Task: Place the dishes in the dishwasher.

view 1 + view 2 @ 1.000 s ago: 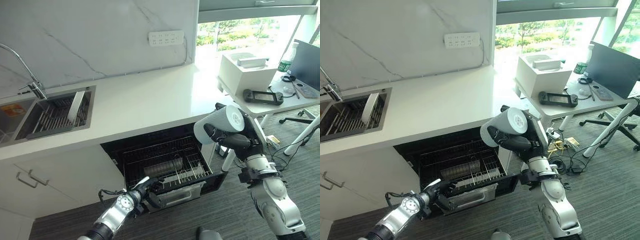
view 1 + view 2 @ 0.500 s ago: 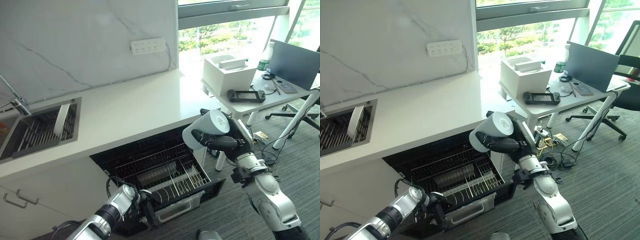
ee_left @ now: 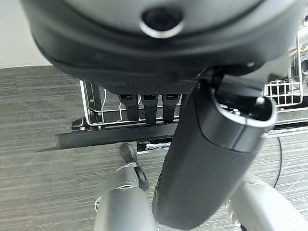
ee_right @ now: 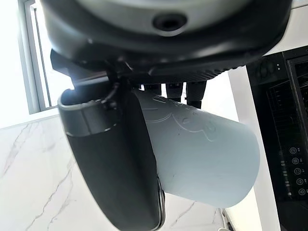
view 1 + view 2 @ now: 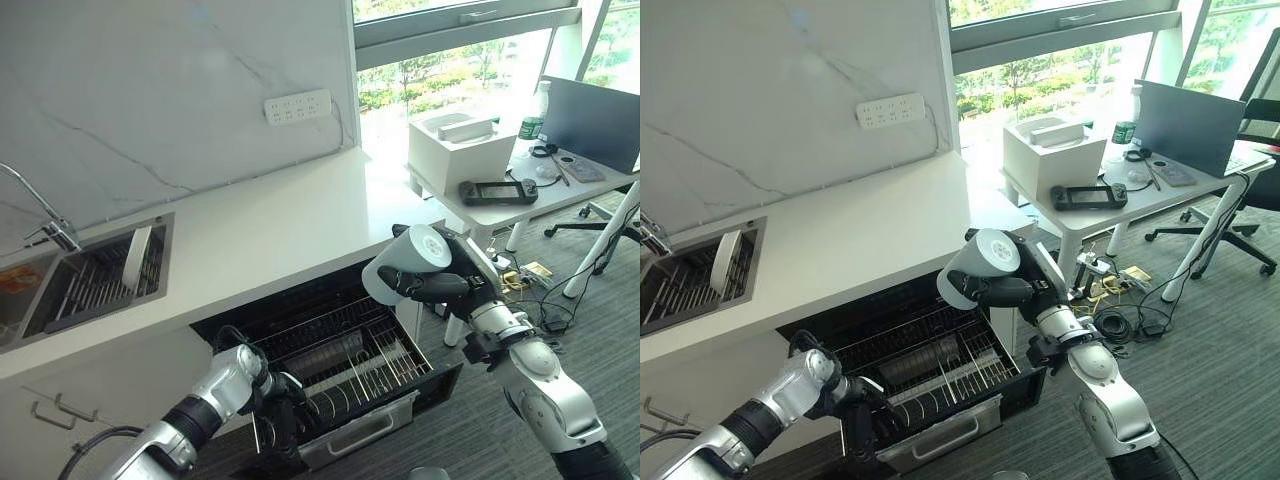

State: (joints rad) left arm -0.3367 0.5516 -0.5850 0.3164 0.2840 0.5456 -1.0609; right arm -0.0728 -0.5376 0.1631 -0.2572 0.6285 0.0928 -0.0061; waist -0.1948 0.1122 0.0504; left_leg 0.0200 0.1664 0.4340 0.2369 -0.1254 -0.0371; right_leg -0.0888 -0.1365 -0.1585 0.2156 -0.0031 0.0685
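Note:
A white cup (image 5: 410, 265) lies on its side in my right hand (image 5: 447, 286), which is shut on it above the right edge of the pulled-out dishwasher rack (image 5: 375, 345). The right wrist view shows the thumb (image 4: 110, 159) pressed along the cup (image 4: 202, 154). My left hand (image 5: 284, 405) is low at the rack's front left corner, and in the left wrist view the hand (image 3: 211, 154) sits right against the rack's wire edge (image 3: 96, 118). A white plate (image 5: 137, 258) stands on edge in the sink's drying rack (image 5: 90, 285).
The white counter (image 5: 280, 220) overhangs the open dishwasher. A white table (image 5: 1110, 215) with a white box (image 5: 1052, 145), a game controller (image 5: 1088, 197) and a monitor (image 5: 1185, 115) stands close on the right. Grey carpet lies in front.
The camera has shifted. My left hand has moved from the drawer's front to the rack's front left corner. The right hand still holds the cup, at the same height as before.

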